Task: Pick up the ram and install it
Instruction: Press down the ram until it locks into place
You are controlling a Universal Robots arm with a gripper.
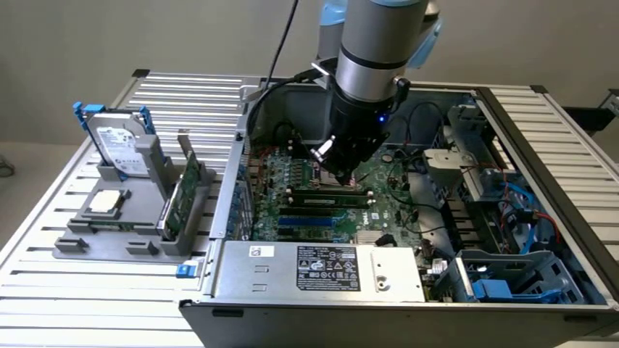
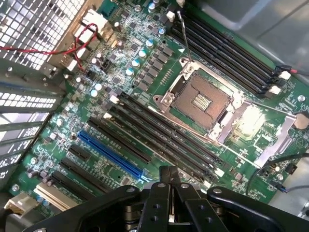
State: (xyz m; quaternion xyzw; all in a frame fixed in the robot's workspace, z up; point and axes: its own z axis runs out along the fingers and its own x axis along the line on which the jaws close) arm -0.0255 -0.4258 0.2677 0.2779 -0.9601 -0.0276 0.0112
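The gripper (image 2: 169, 176), its two black fingers pressed together on nothing, hangs low inside the open computer case (image 1: 320, 279) over the green motherboard (image 2: 120, 77), just above the long black memory slots (image 2: 164, 133) beside the square metal processor socket (image 2: 200, 101). The ram (image 1: 332, 196), a thin dark-chipped green stick, lies seated in a slot just below the gripper in the exterior view.

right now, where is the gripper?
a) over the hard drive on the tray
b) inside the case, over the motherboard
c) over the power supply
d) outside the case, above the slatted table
b: the gripper hangs inside the case, low over the motherboard, by the cpu socket.
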